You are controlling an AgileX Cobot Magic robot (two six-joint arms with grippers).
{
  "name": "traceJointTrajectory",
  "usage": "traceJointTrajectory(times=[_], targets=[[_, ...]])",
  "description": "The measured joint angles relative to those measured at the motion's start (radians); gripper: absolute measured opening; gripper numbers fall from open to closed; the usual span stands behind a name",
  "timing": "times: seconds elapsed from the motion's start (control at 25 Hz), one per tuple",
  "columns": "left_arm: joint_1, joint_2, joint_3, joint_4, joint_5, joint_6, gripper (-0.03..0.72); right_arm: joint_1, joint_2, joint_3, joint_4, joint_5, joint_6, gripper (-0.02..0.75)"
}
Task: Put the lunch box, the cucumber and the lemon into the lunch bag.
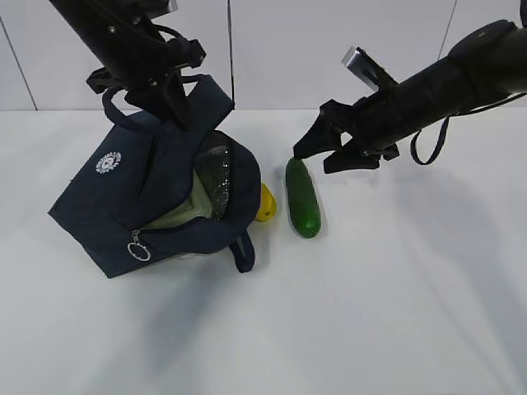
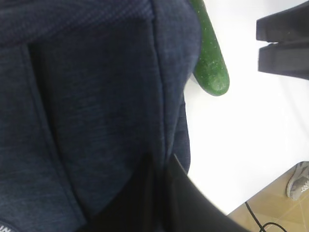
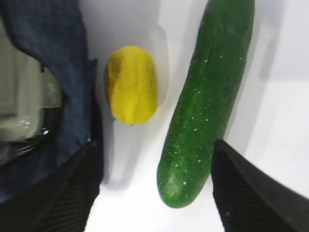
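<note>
The dark navy lunch bag (image 1: pixel 144 193) lies tilted on the white table, its zipped mouth open toward the right. The lunch box (image 1: pixel 191 207) with its pale green lid sits inside the mouth and also shows in the right wrist view (image 3: pixel 19 104). My left gripper (image 1: pixel 169 105) is shut on the bag's upper fabric (image 2: pixel 96 96) and holds it up. The lemon (image 1: pixel 266 203) lies just outside the mouth, and the cucumber (image 1: pixel 302 197) lies right of it. My right gripper (image 1: pixel 317 156) is open and empty above the cucumber's far end. In the right wrist view (image 3: pixel 155 144) its jaws stand either side of the cucumber's tip (image 3: pixel 207 106), with the lemon (image 3: pixel 131 84) beside it.
The white table (image 1: pixel 395 296) stretches to the right and front of the things. A white wall stands behind. The table's edge and the floor with a shoe (image 2: pixel 297 180) show in the left wrist view.
</note>
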Motion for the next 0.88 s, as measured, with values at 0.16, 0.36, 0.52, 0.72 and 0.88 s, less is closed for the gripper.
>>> traceJointTrajectory(times=[0.16,0.36,0.52,0.72,0.88], targets=[[0.000,0.000,0.000,0.000,0.000,0.005,-0.006,0.033,0.000,0.000,-0.121,-0.041,0.093,0.540],[0.000,0.000,0.000,0.001,0.000,0.012,-0.006,0.098,-0.001,0.000,-0.300,-0.129,0.242,0.540],[0.000,0.000,0.000,0.001,0.000,0.012,-0.006,0.131,-0.001,0.000,-0.398,-0.170,0.332,0.540],[0.000,0.000,0.000,0.001,0.000,0.013,-0.006,0.139,0.013,0.000,-0.416,-0.208,0.363,0.501],[0.000,0.000,0.000,0.002,0.000,0.016,-0.006,0.141,0.062,-0.023,-0.416,-0.204,0.368,0.495]])
